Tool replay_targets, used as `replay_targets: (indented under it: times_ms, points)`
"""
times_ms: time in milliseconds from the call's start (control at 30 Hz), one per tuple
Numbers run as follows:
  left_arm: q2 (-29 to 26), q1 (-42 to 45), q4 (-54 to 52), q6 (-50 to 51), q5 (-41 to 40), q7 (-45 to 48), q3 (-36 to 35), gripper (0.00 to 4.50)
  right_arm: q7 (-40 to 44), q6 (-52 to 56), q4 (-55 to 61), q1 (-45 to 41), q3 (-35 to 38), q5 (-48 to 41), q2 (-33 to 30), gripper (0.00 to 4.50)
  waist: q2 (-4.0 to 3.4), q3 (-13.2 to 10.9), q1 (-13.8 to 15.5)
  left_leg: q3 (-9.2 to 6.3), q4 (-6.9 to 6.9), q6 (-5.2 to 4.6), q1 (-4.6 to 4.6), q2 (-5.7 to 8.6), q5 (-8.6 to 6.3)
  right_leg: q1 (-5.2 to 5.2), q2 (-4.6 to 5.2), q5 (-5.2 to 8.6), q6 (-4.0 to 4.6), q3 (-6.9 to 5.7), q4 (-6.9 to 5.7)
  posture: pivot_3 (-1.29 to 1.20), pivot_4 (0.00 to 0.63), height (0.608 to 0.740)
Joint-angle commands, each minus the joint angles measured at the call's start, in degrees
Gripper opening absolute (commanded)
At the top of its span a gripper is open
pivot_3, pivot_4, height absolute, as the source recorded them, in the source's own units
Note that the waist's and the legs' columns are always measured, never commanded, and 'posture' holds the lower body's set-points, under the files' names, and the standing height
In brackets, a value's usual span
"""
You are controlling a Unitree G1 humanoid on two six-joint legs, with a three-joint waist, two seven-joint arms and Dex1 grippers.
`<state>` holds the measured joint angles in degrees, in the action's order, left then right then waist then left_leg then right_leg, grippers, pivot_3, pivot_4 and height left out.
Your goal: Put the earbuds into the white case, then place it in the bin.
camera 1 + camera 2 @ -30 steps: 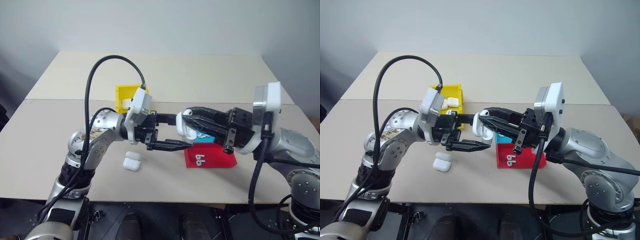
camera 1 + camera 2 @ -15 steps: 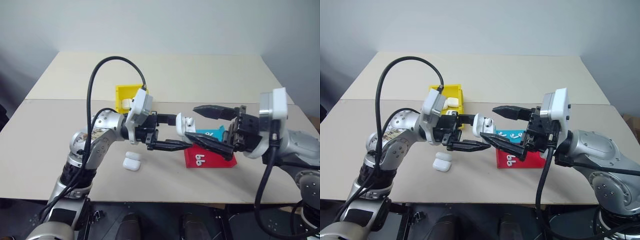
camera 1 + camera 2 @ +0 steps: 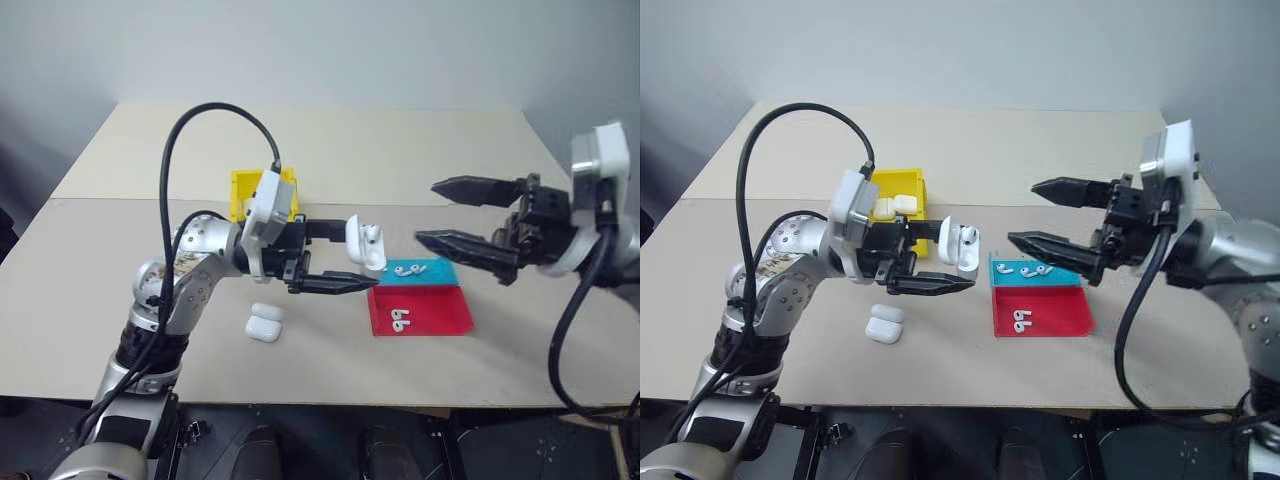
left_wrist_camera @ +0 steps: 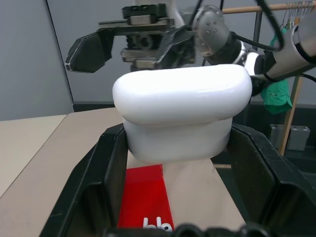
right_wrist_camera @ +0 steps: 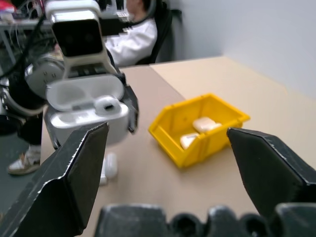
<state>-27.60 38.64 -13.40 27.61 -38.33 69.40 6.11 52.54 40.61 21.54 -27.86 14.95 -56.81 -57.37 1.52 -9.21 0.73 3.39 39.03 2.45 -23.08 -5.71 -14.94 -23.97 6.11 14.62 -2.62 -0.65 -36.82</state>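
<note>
Holding the white case (image 3: 960,246) between my left gripper's (image 3: 345,257) clamped fingers, I am keeping it raised above the table (image 3: 420,150), lid hinged open and its hollows facing my right gripper (image 3: 1035,214). Its long axis is running across my fingers. My right gripper is hanging well apart from it, fingers spread wide, with open air between us. Earbuds (image 3: 1023,269) are lying in the red and teal tray (image 3: 1050,312) below that gap. Behind my left gripper the bin (image 3: 243,190) is sitting; another case (image 3: 264,323) is lying beneath it.
</note>
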Motion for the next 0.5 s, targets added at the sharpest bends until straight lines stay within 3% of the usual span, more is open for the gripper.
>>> replay_targets:
  times_ms: [33, 167, 267, 367, 500]
  points:
    - [-1.26, 0.31, -1.50, -1.10, -0.82, 1.53, -1.44, 2.77, 11.94, -9.83, -9.52, -4.97, -10.48, 17.08, -6.50, 4.46, -0.01, 0.00, -0.07, 0.02, 0.02, 0.00, 0.00, 0.00, 0.00, -0.01, 0.00, 0.00, 0.00, 0.02, 0.01, 0.00, 0.150, 0.740]
    - [-1.92, 0.19, -1.14, -1.55, -0.51, 2.42, -1.50, 2.77, 18.66, -18.22, -21.06, -15.25, -24.85, 34.79, -5.97, 4.46, -0.02, 0.00, -0.71, 0.07, 0.01, 0.00, 0.06, 0.00, 0.00, -0.04, 0.00, 0.00, -0.01, 0.08, -0.04, 0.00, 0.150, 0.740]
    - [-1.97, -0.40, -1.71, -1.69, -0.35, 2.11, -1.55, 2.77, 23.98, -24.65, -31.12, -22.85, -32.13, 43.35, -1.24, 3.91, -0.02, 0.00, -1.11, 0.08, 0.02, 0.03, -0.03, 0.00, 0.02, -0.13, 0.00, 0.00, -0.01, 0.10, -0.05, 0.00, 0.150, 0.740]
    - [-2.19, -1.38, -2.87, -1.76, -0.36, 1.42, -1.77, 2.77, 27.84, -33.63, -40.91, -27.66, -36.63, 50.28, 3.12, 2.93, -0.03, -0.01, -1.41, 0.08, 0.00, 0.09, -0.08, 0.00, 0.05, -0.15, 0.00, 0.00, -0.01, 0.05, 0.04, 0.00, 0.150, 0.740]
    - [-2.60, -2.25, -3.95, -1.74, -0.62, 0.67, -2.01, 2.77, 29.59, -43.68, -52.10, -32.51, -39.70, 57.26, 8.07, 2.93, -0.05, -0.02, -1.13, 0.08, -0.01, 0.40, -0.14, 0.00, 0.23, -0.16, 0.00, -0.01, -0.03, 0.01, 0.06, 0.00, 0.150, 0.740]
